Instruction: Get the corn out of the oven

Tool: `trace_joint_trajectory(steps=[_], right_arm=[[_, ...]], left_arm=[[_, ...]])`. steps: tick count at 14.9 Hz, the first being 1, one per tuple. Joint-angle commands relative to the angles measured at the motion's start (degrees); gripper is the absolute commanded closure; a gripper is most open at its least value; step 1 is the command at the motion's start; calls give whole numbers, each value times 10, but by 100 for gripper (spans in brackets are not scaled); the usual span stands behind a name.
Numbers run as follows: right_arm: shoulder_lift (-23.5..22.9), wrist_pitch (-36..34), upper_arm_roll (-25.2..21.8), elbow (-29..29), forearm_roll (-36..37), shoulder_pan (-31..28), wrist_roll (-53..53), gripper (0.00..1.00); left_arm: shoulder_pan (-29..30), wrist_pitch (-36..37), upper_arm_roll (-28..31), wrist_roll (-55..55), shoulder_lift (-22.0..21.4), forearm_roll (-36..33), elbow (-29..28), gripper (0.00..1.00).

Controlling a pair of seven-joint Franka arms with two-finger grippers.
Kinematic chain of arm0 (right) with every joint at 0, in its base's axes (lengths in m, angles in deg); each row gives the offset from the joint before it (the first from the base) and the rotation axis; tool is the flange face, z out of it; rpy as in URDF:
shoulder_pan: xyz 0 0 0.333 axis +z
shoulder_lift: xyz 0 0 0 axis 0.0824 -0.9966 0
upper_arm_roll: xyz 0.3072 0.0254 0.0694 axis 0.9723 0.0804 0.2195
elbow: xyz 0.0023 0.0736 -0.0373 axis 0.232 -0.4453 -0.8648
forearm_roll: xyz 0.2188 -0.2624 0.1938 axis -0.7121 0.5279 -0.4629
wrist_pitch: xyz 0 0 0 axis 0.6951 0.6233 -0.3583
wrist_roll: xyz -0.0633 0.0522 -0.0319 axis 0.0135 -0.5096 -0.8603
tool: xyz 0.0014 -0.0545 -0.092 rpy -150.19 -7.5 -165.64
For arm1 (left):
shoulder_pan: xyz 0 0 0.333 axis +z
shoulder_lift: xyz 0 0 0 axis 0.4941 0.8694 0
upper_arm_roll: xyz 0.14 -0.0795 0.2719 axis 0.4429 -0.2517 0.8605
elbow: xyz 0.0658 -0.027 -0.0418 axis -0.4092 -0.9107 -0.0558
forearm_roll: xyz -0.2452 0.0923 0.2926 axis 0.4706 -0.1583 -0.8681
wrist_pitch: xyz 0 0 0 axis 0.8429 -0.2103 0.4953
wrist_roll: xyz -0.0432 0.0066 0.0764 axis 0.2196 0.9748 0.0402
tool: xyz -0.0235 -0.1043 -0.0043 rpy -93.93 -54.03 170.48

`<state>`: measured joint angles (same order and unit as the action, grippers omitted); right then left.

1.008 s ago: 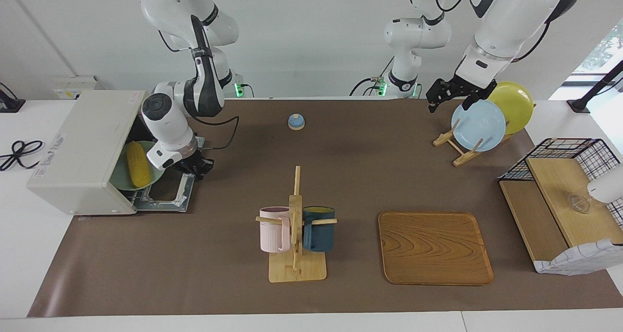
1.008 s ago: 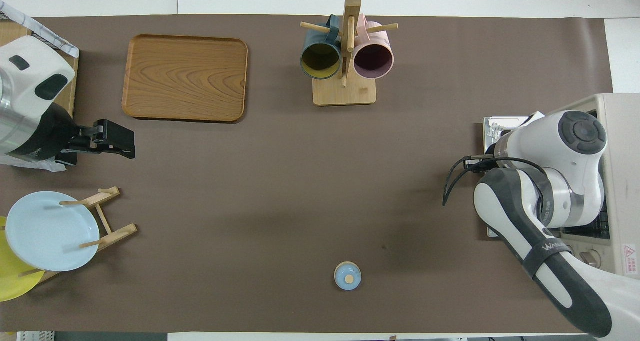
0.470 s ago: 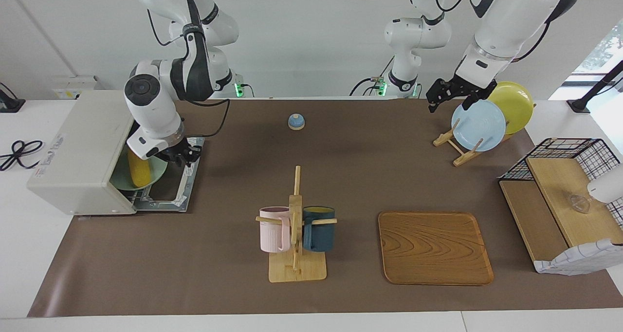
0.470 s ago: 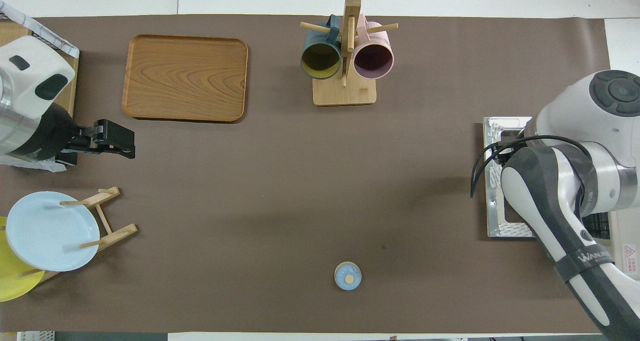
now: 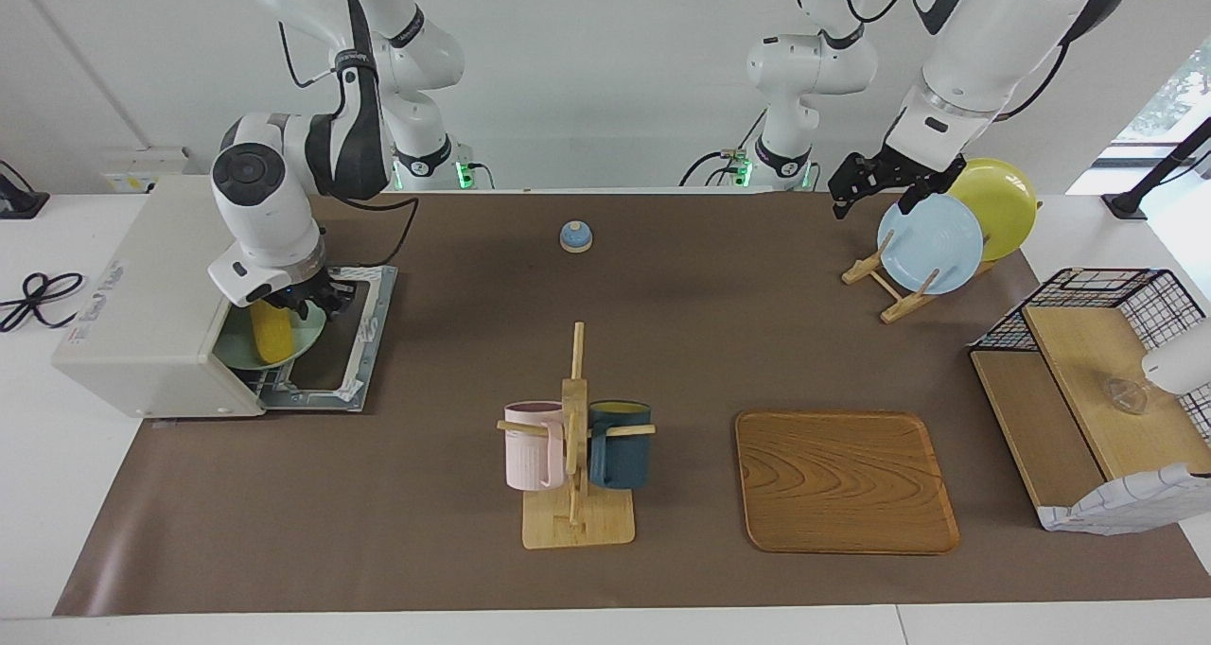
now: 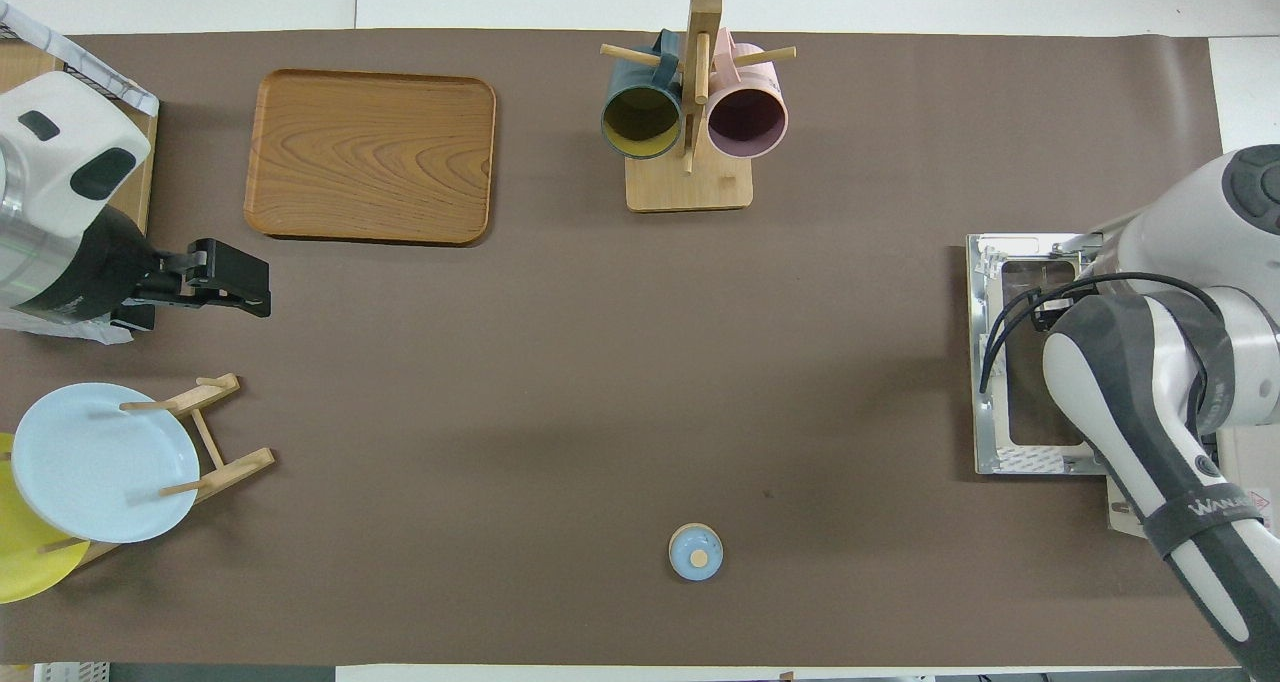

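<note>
Brown matting covers the counter [image 5: 662, 342] from end to end. My oven [image 5: 142, 305] stands at my right arm's end of it, off-white and boxy, with its door [image 5: 345, 342] dropped flat onto the mat. On a green plate [image 5: 236, 350] just inside the oven's mouth lies the corn [image 5: 272, 331], bright yellow, its farther part showing below my wrist.

My right gripper [image 5: 317, 303] hangs over the mouth of the oven, right above the nearer end of the corn; my own wrist hides the fingertips, which are apart, so I cannot tell whether they touch the corn. In the overhead view my forearm covers the oven's mouth and the corn entirely.

My left arm waits at its own end of the counter, its gripper [image 5: 856, 183] spread wide and holding nothing, in the air above the plate rack [image 5: 889, 290], which carries a light blue plate [image 5: 929, 243] and a yellow plate [image 5: 1003, 205].

A wire basket shelf [image 5: 1088, 295] with wooden boards stands at my left arm's end. A wooden tray [image 5: 845, 481] lies farther from me than the rack. Near the middle, a mug stand [image 5: 574, 494] holds a pink mug [image 5: 532, 446] and a dark blue mug [image 5: 620, 444]. A small blue bell [image 5: 575, 236] sits close to my bases.
</note>
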<state>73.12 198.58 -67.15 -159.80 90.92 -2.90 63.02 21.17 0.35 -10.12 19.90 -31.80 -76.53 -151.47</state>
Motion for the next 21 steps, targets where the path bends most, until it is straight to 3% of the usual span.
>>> trace_joint_trajectory(steps=[1,6,8,9,12,14,18,21], right_arm=[[22,33,6,-41,10,-16,-11,60],[31,72,6,-71,10,-17,-13,65],[37,80,5,-86,10,-17,-13,83],[38,78,6,-87,10,-17,-14,99],[35,52,6,-71,14,-10,-37,100],[26,-1,13,-29,14,-5,-36,100],[-11,-136,19,97,4,43,-6,100],[-19,-152,25,128,3,102,43,100]], left_arm=[[6,-4,-6,0,-1,-10,4,0],[5,-4,-6,0,-1,-10,4,0],[4,-4,-6,0,-1,-10,4,0],[4,-4,-6,0,-1,-10,4,0],[4,-5,-6,0,-1,-10,4,0],[3,-5,-6,0,-1,-9,4,0],[3,-8,-6,-1,-1,-9,4,0],[3,-10,-6,-1,-1,-9,4,0]])
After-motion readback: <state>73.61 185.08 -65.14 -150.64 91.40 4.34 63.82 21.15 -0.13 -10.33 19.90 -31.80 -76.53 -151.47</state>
